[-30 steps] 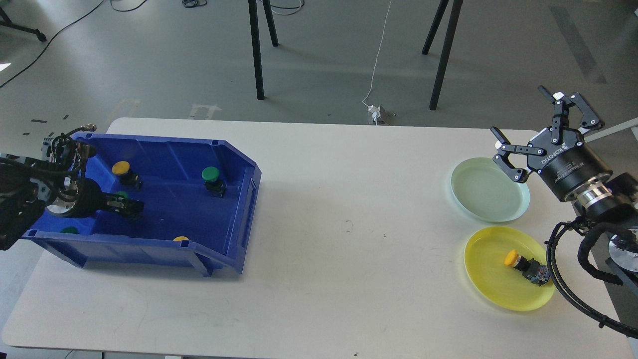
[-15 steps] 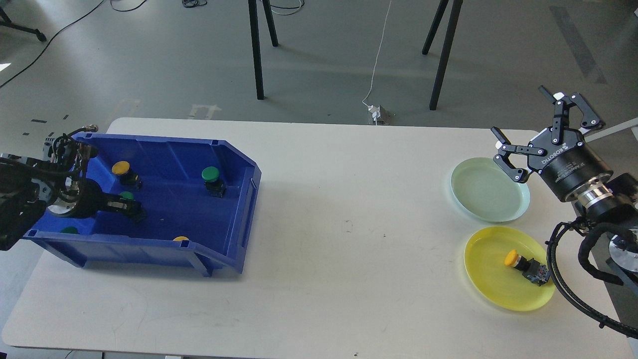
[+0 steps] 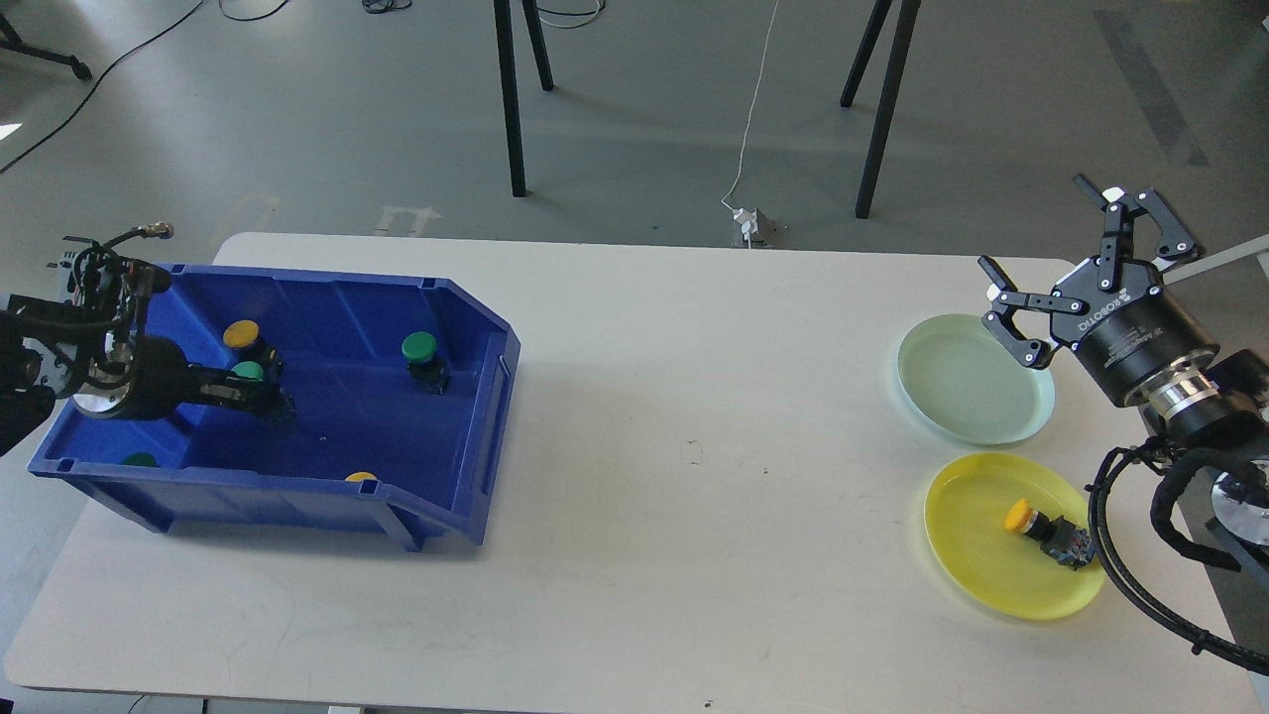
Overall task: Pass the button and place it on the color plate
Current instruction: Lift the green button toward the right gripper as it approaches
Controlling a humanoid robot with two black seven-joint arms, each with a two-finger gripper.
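My left gripper [image 3: 260, 399] reaches into the blue bin [image 3: 466, 436] at the left and looks shut on a green button [image 3: 248, 372], held low inside the bin. Also in the bin are a yellow button [image 3: 241, 334], a green button [image 3: 419, 346], a green one [image 3: 139, 459] and a yellow one [image 3: 361, 477], the last two half hidden by the front wall. My right gripper [image 3: 1036, 233] is open and empty, just beyond the pale green plate [image 3: 967, 392]. A yellow button [image 3: 1018, 516] lies on the yellow plate [image 3: 1001, 585].
The two plates sit close together at the table's right end, near its edge. The bin fills the table's left end. Black stand legs [image 3: 511, 109] and a white cable [image 3: 749, 129] are on the floor behind the table.
My left gripper has risen slightly with the green button and drawn back to the left. The bin has stayed in place. My right gripper has hardly moved.
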